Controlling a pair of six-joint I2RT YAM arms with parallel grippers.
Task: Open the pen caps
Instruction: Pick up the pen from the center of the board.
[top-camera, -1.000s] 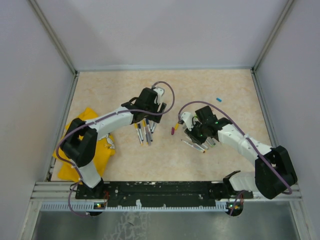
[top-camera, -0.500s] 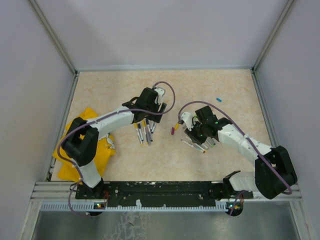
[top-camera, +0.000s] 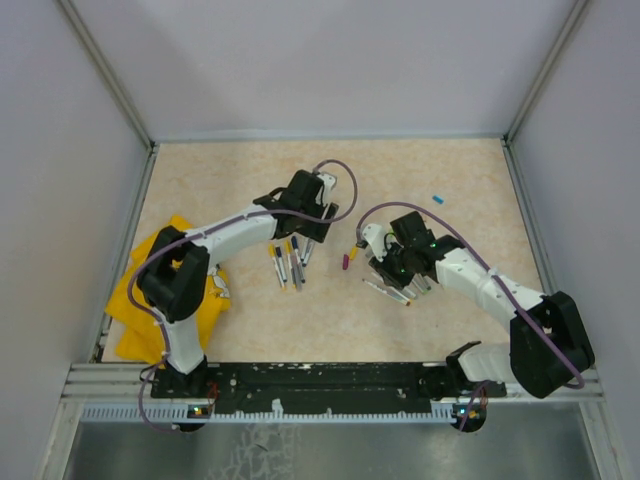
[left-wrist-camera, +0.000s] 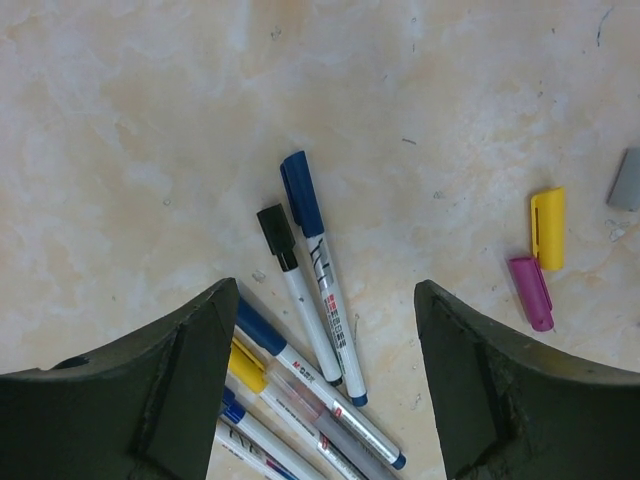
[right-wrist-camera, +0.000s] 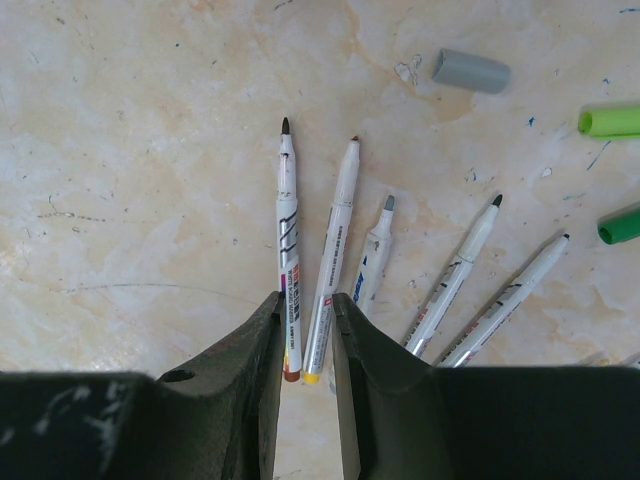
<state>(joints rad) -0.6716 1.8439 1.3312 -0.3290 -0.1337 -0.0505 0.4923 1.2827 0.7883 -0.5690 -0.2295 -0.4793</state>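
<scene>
Several capped pens (left-wrist-camera: 318, 262) with blue, black and yellow caps lie fanned on the table. My left gripper (left-wrist-camera: 325, 380) hovers open above their lower ends, and in the top view this left gripper (top-camera: 308, 232) is just above that pen bunch (top-camera: 288, 262). Loose pen caps lie to the right: a yellow one (left-wrist-camera: 547, 227), a magenta one (left-wrist-camera: 530, 292) and a grey one (left-wrist-camera: 626, 180). Several uncapped pens (right-wrist-camera: 335, 240) lie in a fan under my right gripper (right-wrist-camera: 305, 330). Its jaws stand a narrow gap apart, and nothing is clamped.
A grey cap (right-wrist-camera: 471, 71) and two green caps (right-wrist-camera: 610, 121) lie beyond the uncapped pens. A lone blue cap (top-camera: 438, 199) sits far right. A yellow cloth (top-camera: 140, 330) lies at the left edge. Grey walls enclose the table on three sides.
My left arm has swung slightly to the right and farther over the capped pens, its jaws closing a touch. The right arm has not moved.
</scene>
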